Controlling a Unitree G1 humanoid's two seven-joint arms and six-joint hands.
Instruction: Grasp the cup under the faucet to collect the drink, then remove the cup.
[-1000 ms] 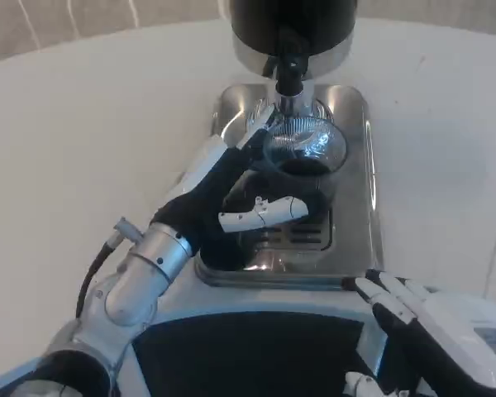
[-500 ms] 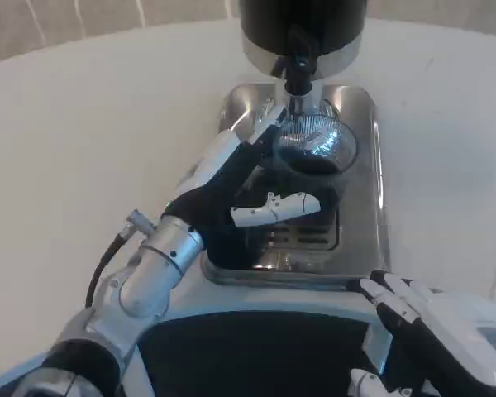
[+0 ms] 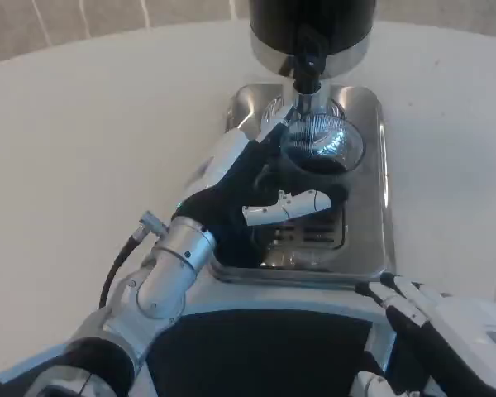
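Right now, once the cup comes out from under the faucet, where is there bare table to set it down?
Broad bare table lies left of the drip tray, beside the left hand open around the cup. A narrower strip runs right of the tray, above the waiting right hand. It is crowded on the tray under the faucet.

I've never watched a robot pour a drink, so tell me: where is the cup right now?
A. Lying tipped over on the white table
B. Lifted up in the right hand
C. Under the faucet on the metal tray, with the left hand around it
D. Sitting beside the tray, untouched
C: the cup stands under the faucet on the metal tray, with the left hand open around it, while the right hand waits low at the table's near edge.
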